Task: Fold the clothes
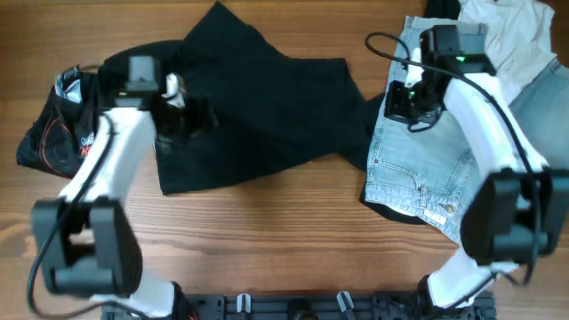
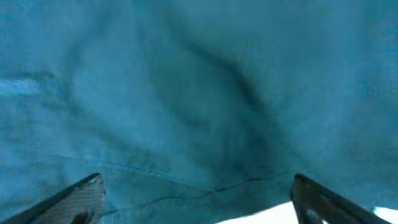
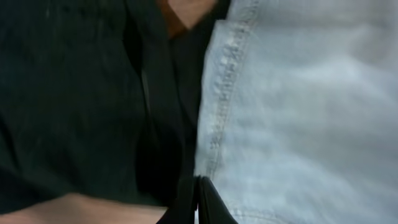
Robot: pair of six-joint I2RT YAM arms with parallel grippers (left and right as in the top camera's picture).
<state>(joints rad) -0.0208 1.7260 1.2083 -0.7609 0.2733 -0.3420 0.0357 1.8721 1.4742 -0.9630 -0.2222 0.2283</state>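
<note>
A black garment [image 1: 267, 107] lies spread across the middle of the table. My left gripper [image 1: 188, 116] is low over its left part. In the left wrist view the fingers [image 2: 196, 202] are wide open, and the cloth [image 2: 199, 93] fills the frame with a teal tint. Light blue denim shorts [image 1: 418, 169] lie at the right. My right gripper [image 1: 404, 105] is at their left edge. In the right wrist view its fingers [image 3: 196, 199] are pressed together, just where the denim hem [image 3: 298, 112] meets the black cloth [image 3: 74, 93]. No cloth shows between them.
A black garment with a red and white print [image 1: 55, 133] is bunched at the far left. A pale beige garment [image 1: 507, 31] and more denim [image 1: 544, 98] lie at the back right. Bare wooden table [image 1: 267, 231] runs along the front.
</note>
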